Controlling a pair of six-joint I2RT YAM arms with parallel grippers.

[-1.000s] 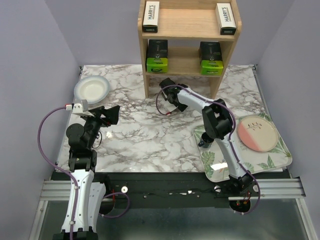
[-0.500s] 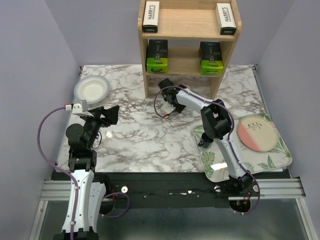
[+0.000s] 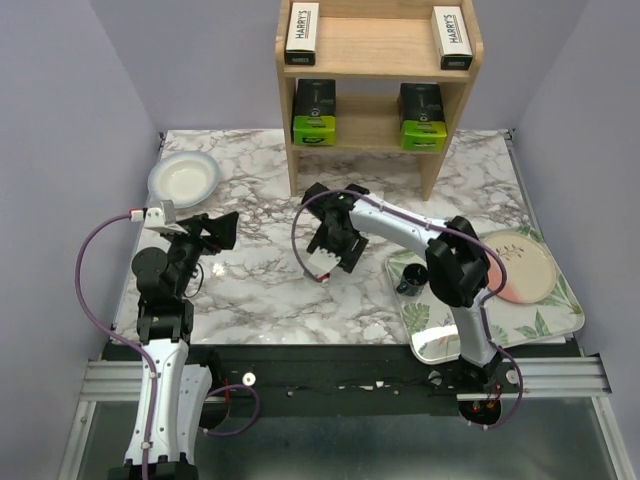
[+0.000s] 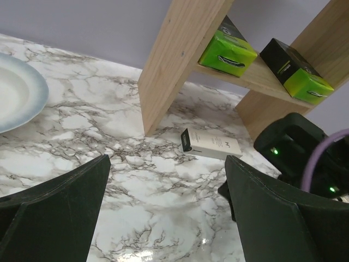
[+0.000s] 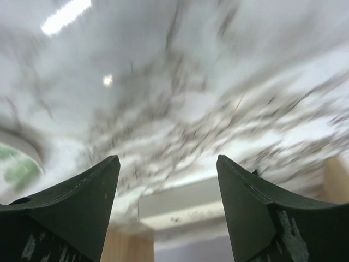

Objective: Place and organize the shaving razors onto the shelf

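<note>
I work in a robot lab cell, a staged test bench rather than a lived-in room. The wooden shelf [image 3: 375, 45] stands at the far edge of a marble-patterned desk [image 3: 270, 290], boxed in behind and on both sides by bare lavender walls [image 3: 60, 120]. Along the desk edge opposite the shelf, my two arms rise from an aluminium rail [image 3: 330, 378], and a purple cable [image 3: 85, 290] loops loose off my left arm [image 3: 165, 300].
</note>
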